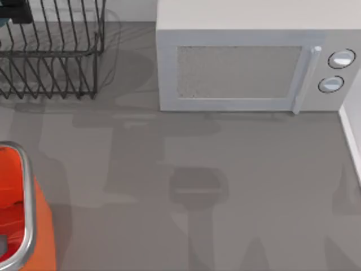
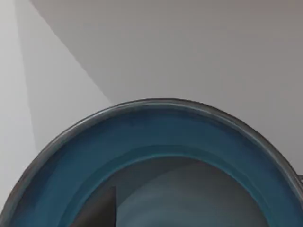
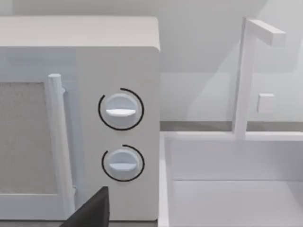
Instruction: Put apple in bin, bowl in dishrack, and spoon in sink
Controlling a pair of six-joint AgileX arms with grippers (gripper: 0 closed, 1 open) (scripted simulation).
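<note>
Teal glazed bowl (image 2: 156, 156) seen close under left wrist, apparently carried | judged stiff, slick, breakable; best pinched at rim | dishrack (image 1: 48, 56) at table's far-left corner | hand states cannot be told

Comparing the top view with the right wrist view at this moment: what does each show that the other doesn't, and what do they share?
Top view alone: the dishrack at the table's back left, and the bin, orange with a silver rim, at the left edge. Right wrist view alone: the sink basin beside the microwave, with its white faucet. Shared: the microwave with its door handle and two dials.
</note>
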